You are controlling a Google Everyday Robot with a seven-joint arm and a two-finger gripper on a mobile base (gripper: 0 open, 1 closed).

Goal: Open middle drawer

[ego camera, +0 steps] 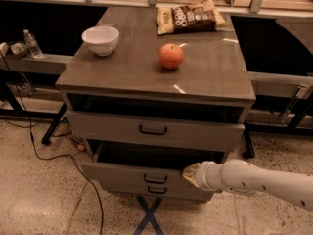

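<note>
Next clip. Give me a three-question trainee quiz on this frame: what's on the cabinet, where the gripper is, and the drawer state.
1. Fill in: on the cabinet top, with the apple and the chip bag, sits a white ____.
2. Where is the gripper? A) over the apple B) at the right end of the middle drawer front C) resting on the floor
3. True or false: the middle drawer is pulled out, with a dark gap showing above its front.
Key: 1 bowl; 2 B; 3 true.
</note>
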